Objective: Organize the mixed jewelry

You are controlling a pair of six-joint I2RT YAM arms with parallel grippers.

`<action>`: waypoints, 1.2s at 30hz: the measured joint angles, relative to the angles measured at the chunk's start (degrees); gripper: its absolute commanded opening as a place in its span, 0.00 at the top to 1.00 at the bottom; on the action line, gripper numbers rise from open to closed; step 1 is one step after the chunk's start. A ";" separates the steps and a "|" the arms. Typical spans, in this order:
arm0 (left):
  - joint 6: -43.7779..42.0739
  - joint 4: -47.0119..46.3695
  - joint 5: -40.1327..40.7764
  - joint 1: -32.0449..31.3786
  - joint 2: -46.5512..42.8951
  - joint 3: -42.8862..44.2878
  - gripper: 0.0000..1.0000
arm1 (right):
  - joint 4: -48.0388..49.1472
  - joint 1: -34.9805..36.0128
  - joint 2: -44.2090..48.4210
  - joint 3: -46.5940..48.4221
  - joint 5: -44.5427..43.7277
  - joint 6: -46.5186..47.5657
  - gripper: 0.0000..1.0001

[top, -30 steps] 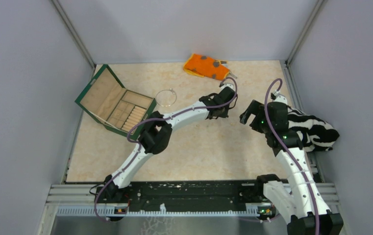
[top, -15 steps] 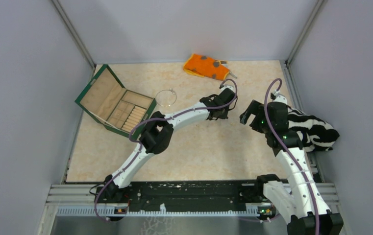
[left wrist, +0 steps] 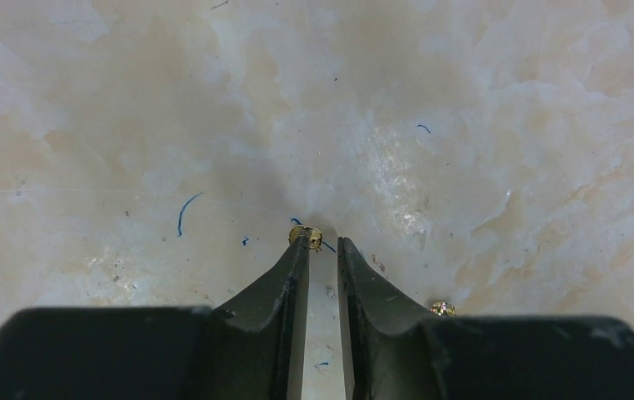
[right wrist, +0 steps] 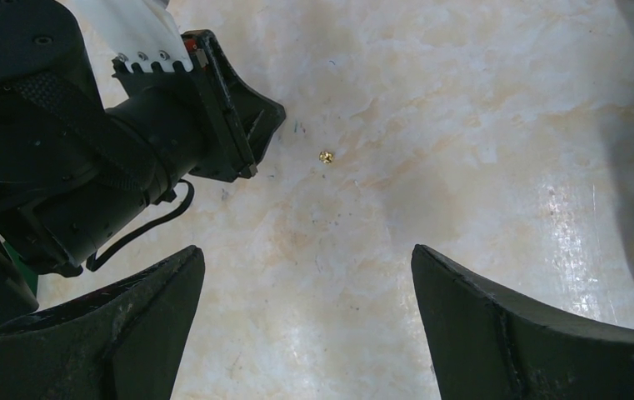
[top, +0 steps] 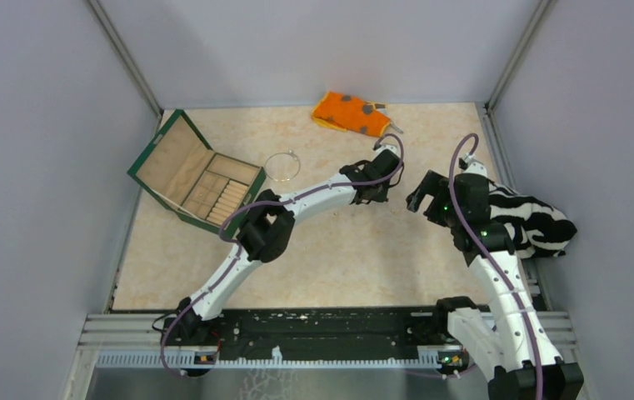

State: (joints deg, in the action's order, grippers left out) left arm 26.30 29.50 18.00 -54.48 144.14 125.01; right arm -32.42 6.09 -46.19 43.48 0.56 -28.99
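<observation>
One bangle (top: 282, 165) lies mid-tabletop (top: 338, 267). The left gripper (left wrist: 321, 242), barely parted, touches first stud (left wrist: 305, 237) without gripping it; second stud (left wrist: 441, 309) lies beside. The right gripper (right wrist: 307, 250) gapes, empty.

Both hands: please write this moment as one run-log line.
left hand nearly closed | gold piece at its tip, grip unclear | right hand open

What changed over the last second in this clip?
Nothing visibly changed. The left gripper stays low over the table, jaws a narrow gap apart, a tiny gold stud at its tip. The right gripper stays wide open nearby. Bangle, box, orange cloth and striped cloth lie where they were.
</observation>
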 measured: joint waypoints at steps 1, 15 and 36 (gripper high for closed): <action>-0.04 0.00 0.00 0.00 0.00 0.02 0.74 | 0.00 0.00 0.00 0.00 0.04 0.00 0.07; -0.44 -0.61 -0.07 0.00 0.00 0.76 0.74 | -0.02 0.00 0.00 0.00 0.46 -0.04 0.07; -0.44 -0.66 -0.07 0.00 0.07 0.76 0.78 | -0.17 0.00 0.00 0.00 0.46 -0.11 0.07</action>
State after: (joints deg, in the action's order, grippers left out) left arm 25.87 28.84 17.93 -54.48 144.20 125.78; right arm -32.60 6.09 -46.19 43.48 1.02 -29.10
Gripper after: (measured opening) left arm 0.215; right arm 0.935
